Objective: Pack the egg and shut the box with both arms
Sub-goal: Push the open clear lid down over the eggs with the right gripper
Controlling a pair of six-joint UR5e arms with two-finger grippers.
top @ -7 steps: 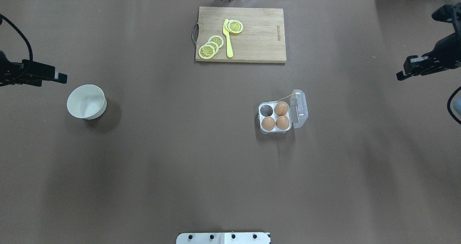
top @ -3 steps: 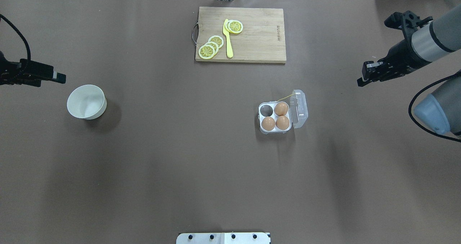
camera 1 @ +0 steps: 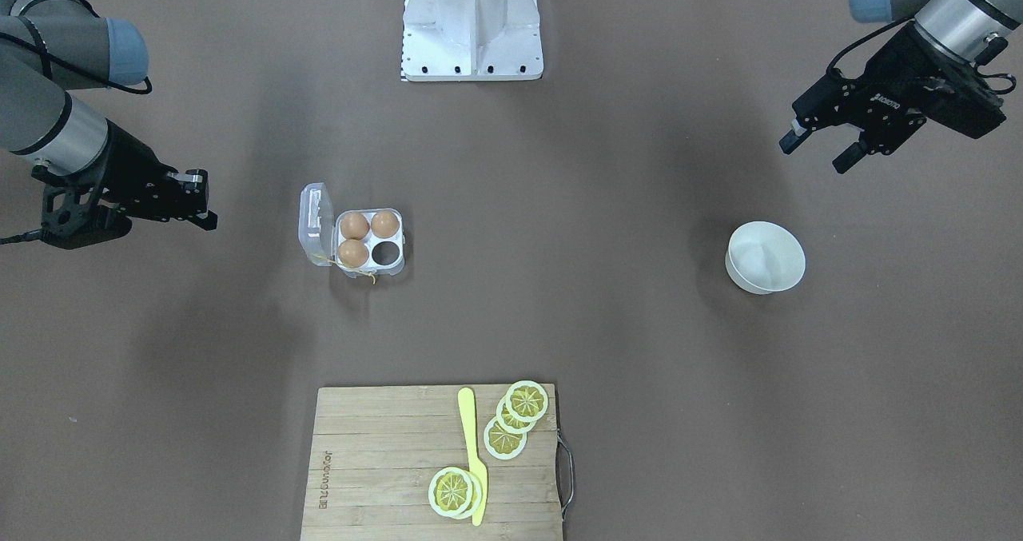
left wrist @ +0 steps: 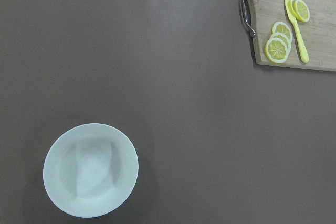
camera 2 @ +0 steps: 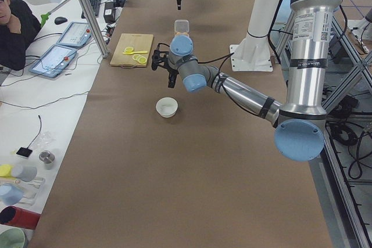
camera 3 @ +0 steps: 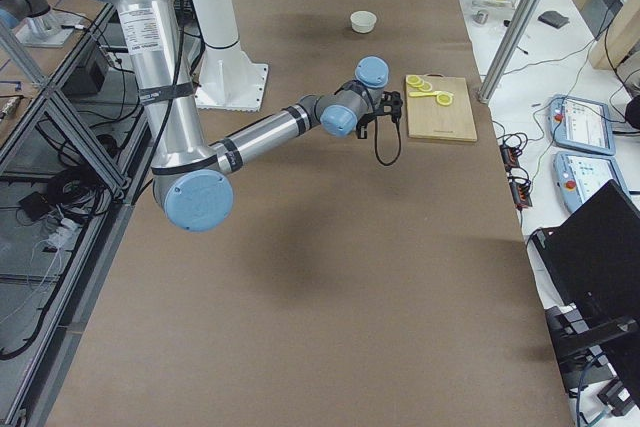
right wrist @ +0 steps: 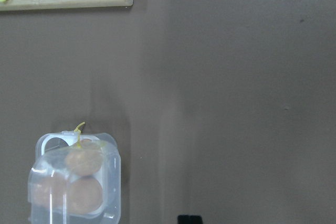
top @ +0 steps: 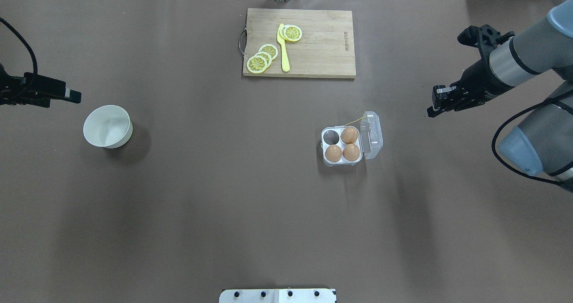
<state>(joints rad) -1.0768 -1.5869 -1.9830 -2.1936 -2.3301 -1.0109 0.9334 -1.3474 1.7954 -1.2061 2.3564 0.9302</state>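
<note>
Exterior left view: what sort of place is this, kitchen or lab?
Most likely a robotics lab cell, not a kitchen: the left arm and right arm flank a white stand at a brown-covered table, and a person sits alongside with control tablets.

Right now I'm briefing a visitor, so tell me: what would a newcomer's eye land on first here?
The open box right of centre, three brown eggs filling all but one cell. Then the yellow lemon slices and knife on the cutting board at the far edge, and the white bowl alone on the left.
</note>
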